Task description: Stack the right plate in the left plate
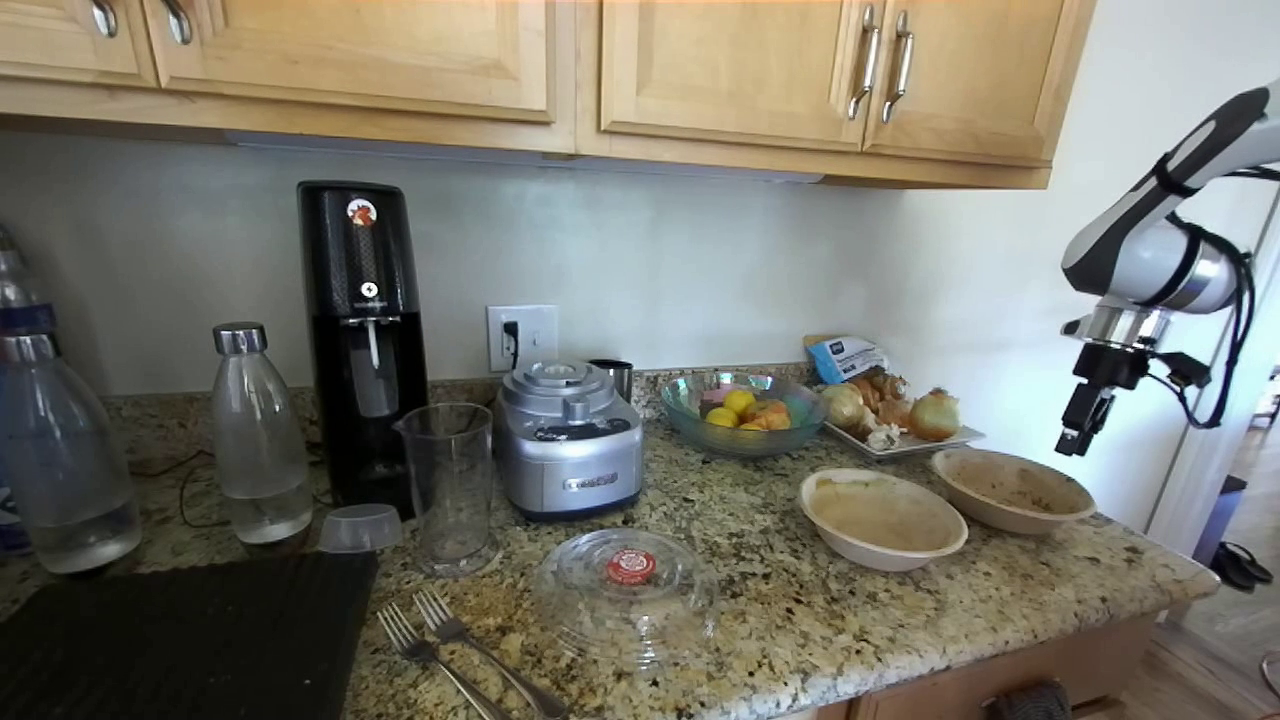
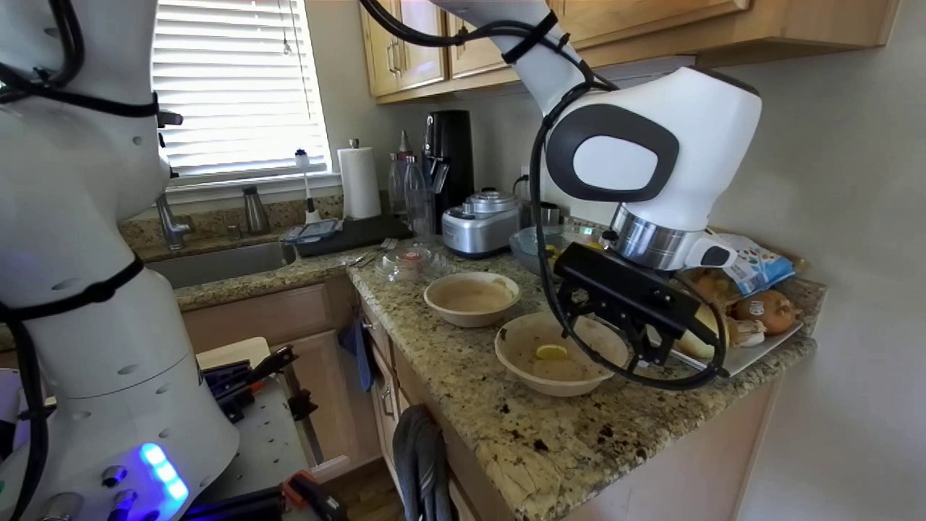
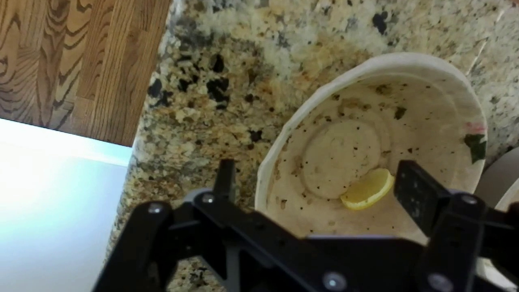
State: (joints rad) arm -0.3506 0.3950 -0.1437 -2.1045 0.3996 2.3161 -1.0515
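While nothing is yet lifted, entries run outward from the fingers [image 3: 417, 194]: one pair, black, aimed downward, parted widely, holding nothing and seemingly touching nothing; whether at full spread cannot be told. Item: right plate [image 3: 340, 154], tan, bowl-like, upright on the surface [image 3: 243, 101], below the fingers. In the wrist view one finger shows against the surface outside its rim, the other against its inside; the placing suggests an intended pinch on the wall, the body being probably too broad to span. Contents: one lemon wedge [image 3: 367, 189], seen between the fingers, plus dark specks and a leaf scrap [image 3: 475, 148]; all would likely ride along, and the wedge might slide if the plate tips. Item: left plate [image 1: 882, 515], pale-rimmed, upright, off to the side of the fingers, just beside the right plate, contact uncertain; presumably mouth-up there to receive it. Item: tray [image 2: 756, 352] with onions [image 2: 765, 312], behind the fingers in an exterior view, apparently kept back from the stacking path.
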